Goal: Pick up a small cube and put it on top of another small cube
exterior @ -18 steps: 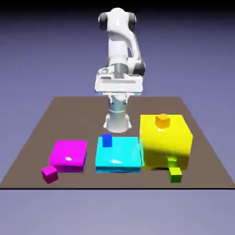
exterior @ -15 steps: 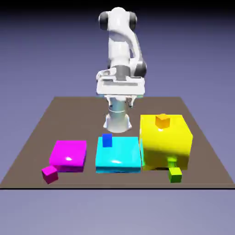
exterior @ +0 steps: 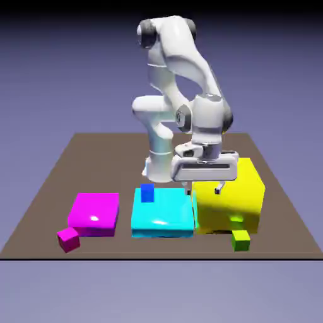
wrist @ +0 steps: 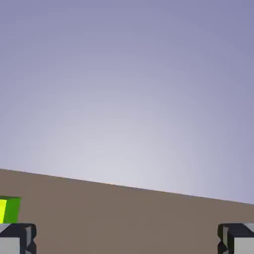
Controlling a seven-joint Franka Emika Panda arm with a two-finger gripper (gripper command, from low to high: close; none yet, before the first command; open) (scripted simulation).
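The small lime-green cube (exterior: 240,240) sits on the table just in front of the big yellow block (exterior: 243,195), toward the exterior view's right. My gripper (exterior: 204,188) hangs open above the yellow block's near left corner, higher than the lime cube and to its left, with nothing between its fingers. In the hand view a slice of the lime cube (wrist: 10,209) shows at the left edge, just above the left fingertip (wrist: 17,238); the gripper (wrist: 127,239) there frames only bare table. A small blue cube (exterior: 147,192) rests on the cyan block (exterior: 162,214). A small magenta cube (exterior: 68,239) lies at the front left.
Three big blocks stand in a row: a flat magenta block (exterior: 94,211), the cyan one and the tall yellow one. The brown table (exterior: 76,164) ends just in front of the small cubes. The arm's hand covers part of the yellow block's top.
The arm has swung forward, down and toward the exterior view's right, from above the table's back to over the yellow block. The hand now covers the orange cube on that block.
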